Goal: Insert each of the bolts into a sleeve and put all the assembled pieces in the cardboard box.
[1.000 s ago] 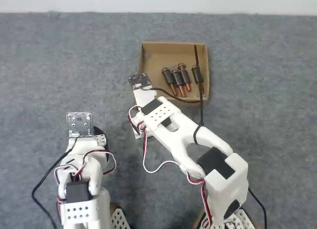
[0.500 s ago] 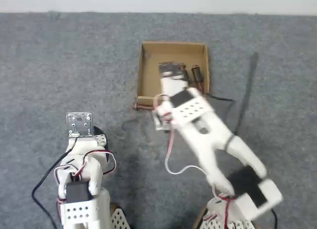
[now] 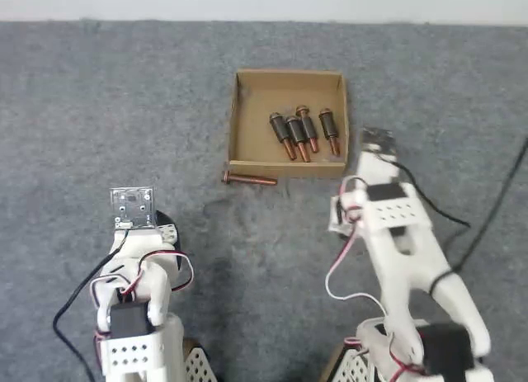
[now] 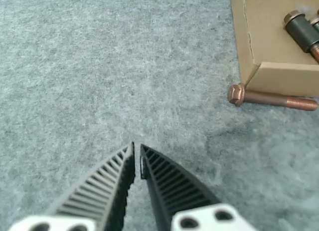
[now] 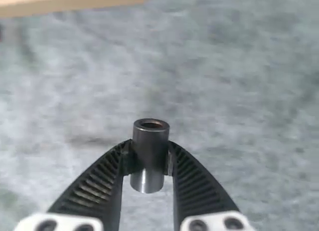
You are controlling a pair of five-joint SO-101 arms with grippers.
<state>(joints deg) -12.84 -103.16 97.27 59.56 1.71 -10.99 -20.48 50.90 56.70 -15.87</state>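
Right tool (image 5: 148,150): we grip a dark sleeve (image 5: 150,136) upright, near the cardboard box (image 3: 233,122).
Left tool (image 4: 137,148): closed, empty.
Bolt (image 3: 249,179): on the table (image 3: 124,110), just beside the box's wall.
Risk: the bolt could roll or the sleeve tilt, jamming insertion.

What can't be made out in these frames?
High view: the right arm's own wrist covers its pincer and the sleeve it grips.
Left wrist view: the frame edge cuts off the cardboard box and the assembled pieces inside, so their count is unreadable there.
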